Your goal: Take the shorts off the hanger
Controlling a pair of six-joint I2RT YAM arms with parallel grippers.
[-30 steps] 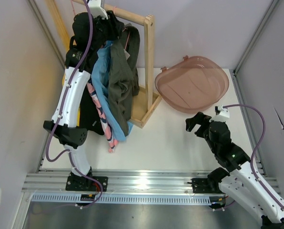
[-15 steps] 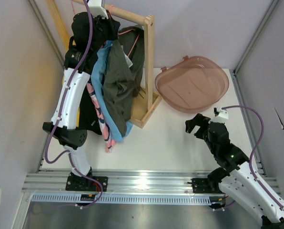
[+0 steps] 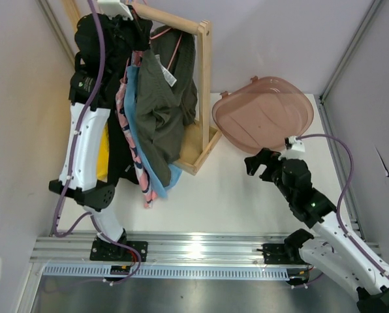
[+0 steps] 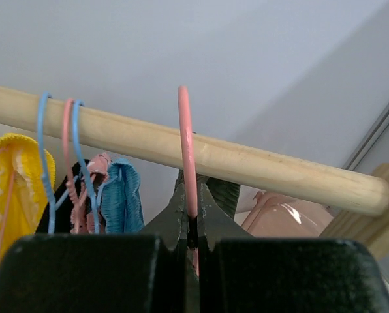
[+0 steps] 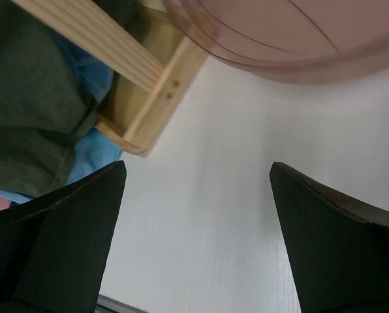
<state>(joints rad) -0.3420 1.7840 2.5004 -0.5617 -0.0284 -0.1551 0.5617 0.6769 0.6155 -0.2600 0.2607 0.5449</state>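
Nearest the arms' bases, the right gripper (image 3: 258, 163) hovers above the white table (image 3: 233, 202), to the near right of the wooden rack (image 3: 205, 78). It is about level with the rack's foot and apart from it. Its jaws stand wide apart with nothing between them. Its wrist view looks past both fingers (image 5: 57, 228) at bare table, a corner of the rack's base and the edge of the pink see-through basin (image 3: 266, 120). That basin lies just right of the rack, its rim close to the rack's upright post.

On the rack a bundle of clothes hangs from the top rail (image 4: 260, 166). The olive shorts (image 3: 162, 111) are the outermost piece on the side toward the post and drape down to about the rack's base. They hang from a pink hanger (image 4: 186, 150) whose hook crosses the rail. Left of them along the rail hang a blue garment (image 3: 132, 117), a pink patterned one (image 3: 144, 179), a black one (image 3: 119, 160) and a yellow one (image 4: 12, 176), on thin blue and pink hooks (image 4: 43, 150).

Farthest off, up at the rack's top rail, the left gripper (image 4: 191, 231) is raised high. Its jaws are pressed together on the stem of the pink hanger's hook, just below the rail and above the shorts.
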